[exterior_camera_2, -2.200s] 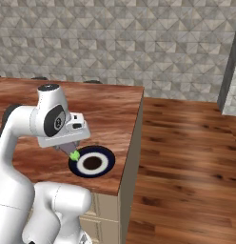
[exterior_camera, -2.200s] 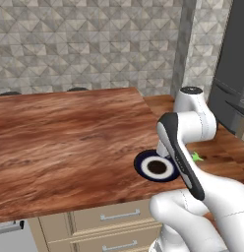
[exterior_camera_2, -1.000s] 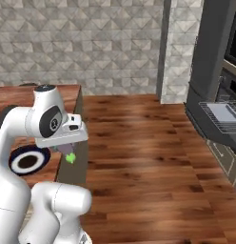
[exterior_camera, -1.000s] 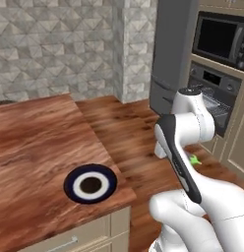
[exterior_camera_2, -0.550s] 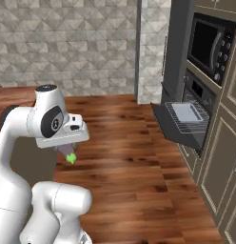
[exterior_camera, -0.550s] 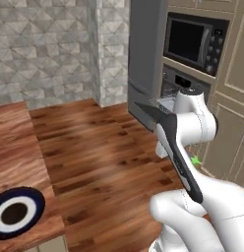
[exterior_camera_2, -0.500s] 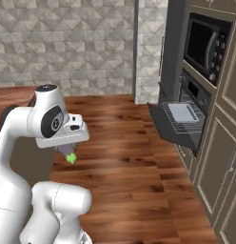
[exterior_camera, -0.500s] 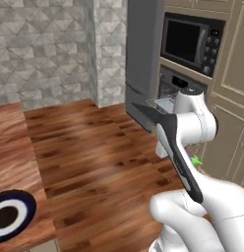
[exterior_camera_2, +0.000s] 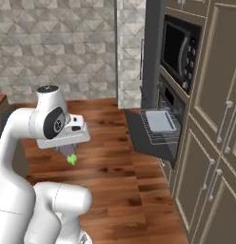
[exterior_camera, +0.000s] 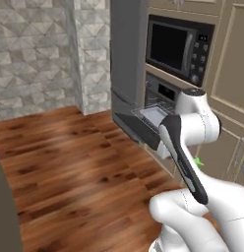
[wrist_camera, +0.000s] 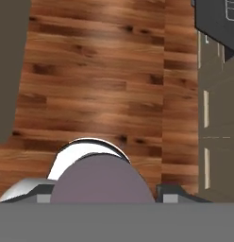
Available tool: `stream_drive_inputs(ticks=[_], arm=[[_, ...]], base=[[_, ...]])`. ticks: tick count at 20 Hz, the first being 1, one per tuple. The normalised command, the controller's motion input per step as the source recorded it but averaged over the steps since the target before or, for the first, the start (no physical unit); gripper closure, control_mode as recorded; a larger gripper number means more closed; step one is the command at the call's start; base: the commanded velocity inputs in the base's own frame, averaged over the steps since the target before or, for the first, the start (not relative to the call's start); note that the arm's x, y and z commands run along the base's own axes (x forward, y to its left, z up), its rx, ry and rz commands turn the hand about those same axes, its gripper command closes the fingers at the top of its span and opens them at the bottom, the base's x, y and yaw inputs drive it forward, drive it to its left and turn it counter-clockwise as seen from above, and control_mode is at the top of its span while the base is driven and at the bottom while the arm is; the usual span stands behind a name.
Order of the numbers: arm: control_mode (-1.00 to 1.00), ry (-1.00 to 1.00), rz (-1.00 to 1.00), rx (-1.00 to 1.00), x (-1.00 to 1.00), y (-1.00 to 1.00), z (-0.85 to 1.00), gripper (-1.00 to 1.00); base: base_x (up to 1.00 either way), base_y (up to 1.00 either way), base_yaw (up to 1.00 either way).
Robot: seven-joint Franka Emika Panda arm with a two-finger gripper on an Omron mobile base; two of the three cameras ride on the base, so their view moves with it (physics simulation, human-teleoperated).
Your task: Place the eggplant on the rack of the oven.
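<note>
Eggplant: held under the hand, green stem end (exterior_camera_2: pixel 71 159) poking out below the fingers; in the hand view its purple body (wrist_camera: pixel 104 179) bulges up from the bottom edge.
Fingers: clamped on the eggplant (exterior_camera_2: pixel 68 153), one pad on each flank (the pads themselves are mostly hidden by the fruit).
Handling: judged light, firm and smooth-skinned, so likely to slip or roll if the grip loosens; the broad middle is the sound place to hold, not the stem.
Where: aloft over the wood floor (exterior_camera_2: pixel 110 167), well apart from the oven.
Rack: slid out over the dropped door (exterior_camera_2: pixel 144 136), wire grid (exterior_camera_2: pixel 163 134) showing around a grey tray (exterior_camera_2: pixel 161 120); the left base view shows the same tray (exterior_camera: pixel 156 115).
Oven: set in tall cabinets under the microwave (exterior_camera_2: pixel 179 52), door open.
Stage: carry under way, placing not yet done.
Next: probably a forward reach to bring the eggplant low over the rack before letting go (a drop from height could send it rolling off).
</note>
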Motion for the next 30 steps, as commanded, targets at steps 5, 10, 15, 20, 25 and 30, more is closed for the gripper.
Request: stream_drive_inputs(ticks=[5, 10, 15, 20, 25, 30], arm=[[1.0, 0.0, 0.0, 0.0, 0.0, 0.0, 0.0, 1.0], [1.0, 0.0, 0.0, 0.0, 0.0, 0.0, 0.0, 1.0], [1.0, 0.0, 0.0, 0.0, 0.0, 0.0, 0.0, 1.0], [1.0, 0.0, 0.0, 0.0, 0.0, 0.0, 0.0, 1.0], [1.0, 0.0, 0.0, 0.0, 0.0, 0.0, 0.0, 1.0], [1.0, 0.0, 0.0, 0.0, 0.0, 0.0, 0.0, 1.0]], base=[[1.0, 0.18, -0.24], [1.0, 0.25, -0.27], [0.94, 0.36, -0.39], [0.75, 0.54, -0.53], [0.8, 0.75, -0.49], [0.65, 0.79, -0.51]])
